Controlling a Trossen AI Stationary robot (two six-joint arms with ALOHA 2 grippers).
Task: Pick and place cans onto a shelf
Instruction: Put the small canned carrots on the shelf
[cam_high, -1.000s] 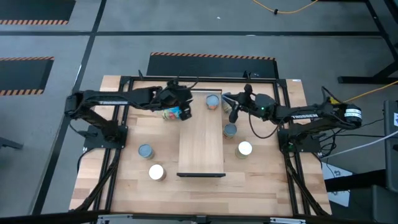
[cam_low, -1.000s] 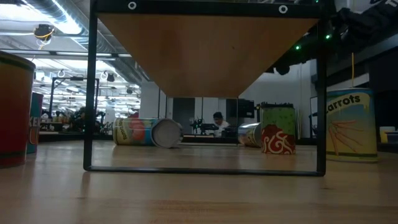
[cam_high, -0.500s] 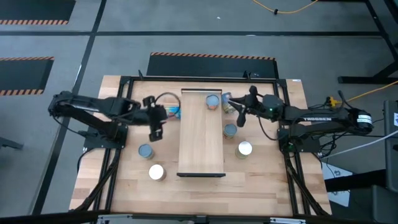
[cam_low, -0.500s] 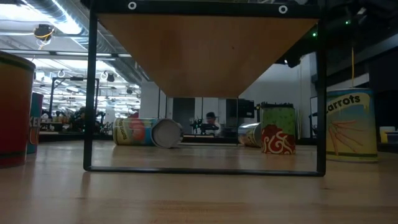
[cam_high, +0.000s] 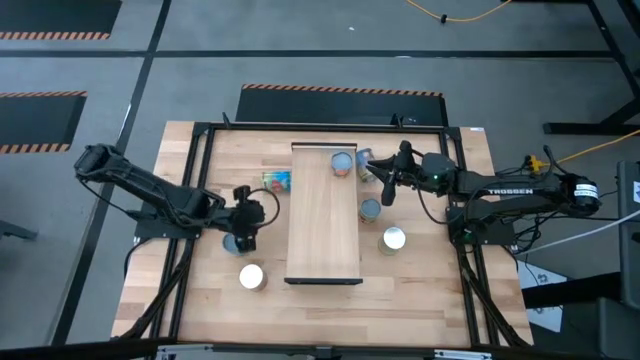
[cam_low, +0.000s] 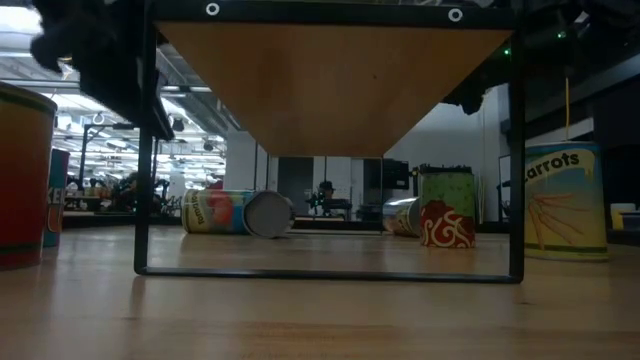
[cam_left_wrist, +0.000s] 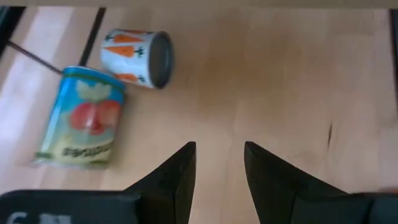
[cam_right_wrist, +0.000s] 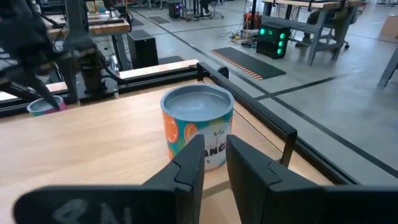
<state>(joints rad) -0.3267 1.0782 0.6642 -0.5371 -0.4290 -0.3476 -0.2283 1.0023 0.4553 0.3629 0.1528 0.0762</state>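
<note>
High view — seven cans (cam_high: 251, 277), one on shelf (cam_high: 323, 235), six off

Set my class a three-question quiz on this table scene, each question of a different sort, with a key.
1. True or false: two cans stand on the shelf.
2. The left hand hangs over: A) the shelf; B) the table left of the shelf; C) the floor.
3. How many cans show bright white tops?

Key:
1. False: a single can is on it.
2. B.
3. Two white-topped cans, one on each side of the shelf.
</note>
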